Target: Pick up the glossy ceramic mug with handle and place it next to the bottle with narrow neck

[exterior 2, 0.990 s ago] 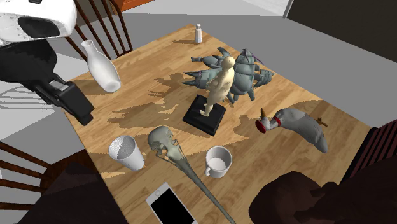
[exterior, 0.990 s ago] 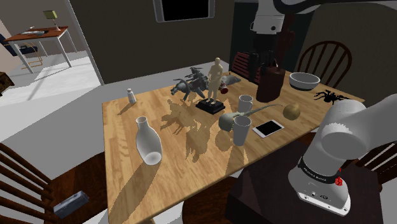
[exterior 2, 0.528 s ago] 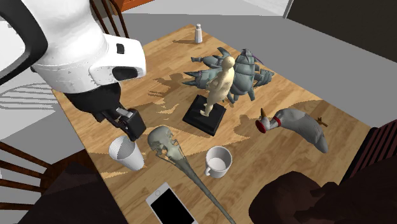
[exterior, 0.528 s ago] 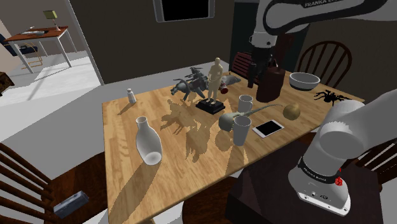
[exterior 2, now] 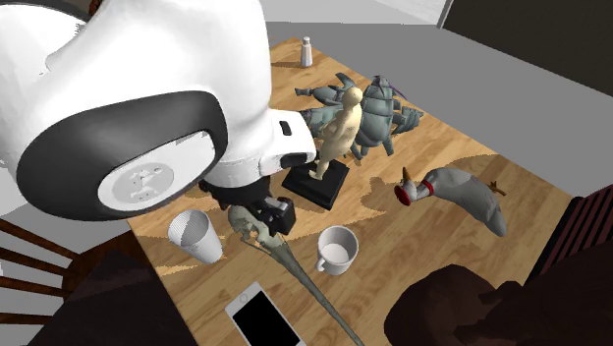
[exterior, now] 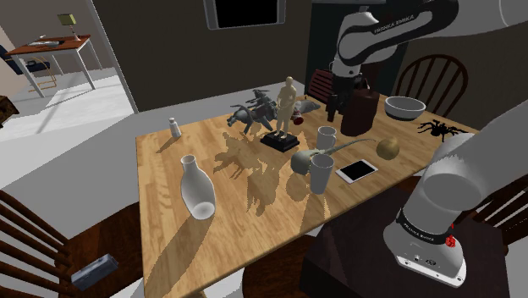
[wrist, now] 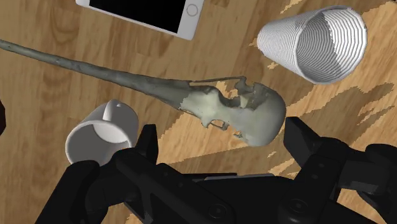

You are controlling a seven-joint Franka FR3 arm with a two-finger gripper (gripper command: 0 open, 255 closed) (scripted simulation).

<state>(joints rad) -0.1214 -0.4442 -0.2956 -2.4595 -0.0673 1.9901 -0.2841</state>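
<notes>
Arm: arches high over the table [exterior: 169,241], hand pointing down.
Gripper [wrist: 222,130]: jaws wide, empty, over the skull [wrist: 251,114].
Mug [exterior 2: 337,250]: upright, just beside skull.
Bottle [exterior: 196,188]: shoulder view's near left, well apart.

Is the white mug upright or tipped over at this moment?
Upright. The mug stands on its base on the table, mouth facing up, handle at its side.

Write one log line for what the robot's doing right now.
gripper: open, empty | above: skull | mug: upright on table, not held | bottle: standing, apart from mug
</notes>
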